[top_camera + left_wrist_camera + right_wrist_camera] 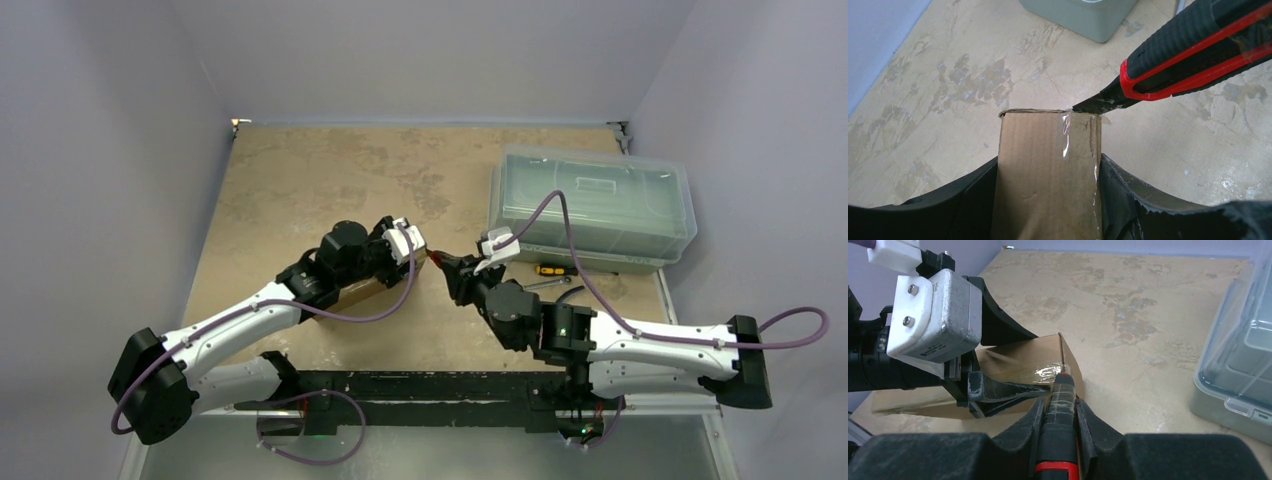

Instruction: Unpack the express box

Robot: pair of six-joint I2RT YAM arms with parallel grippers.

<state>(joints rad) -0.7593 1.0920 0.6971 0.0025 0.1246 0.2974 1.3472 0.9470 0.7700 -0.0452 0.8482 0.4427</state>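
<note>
Mottled tan table, express box, clear lidded bin, small yellow-black tool

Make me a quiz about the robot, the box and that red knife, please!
1. True or false: the left gripper holds the express box by its sides.
2. What is in the right gripper? A a spoon; B a red-and-black knife; C a sponge.
3. Fill the gap: the knife's blade tip sits at the box edge covered with clear ____.
Key: 1 true; 2 B; 3 tape.
</note>
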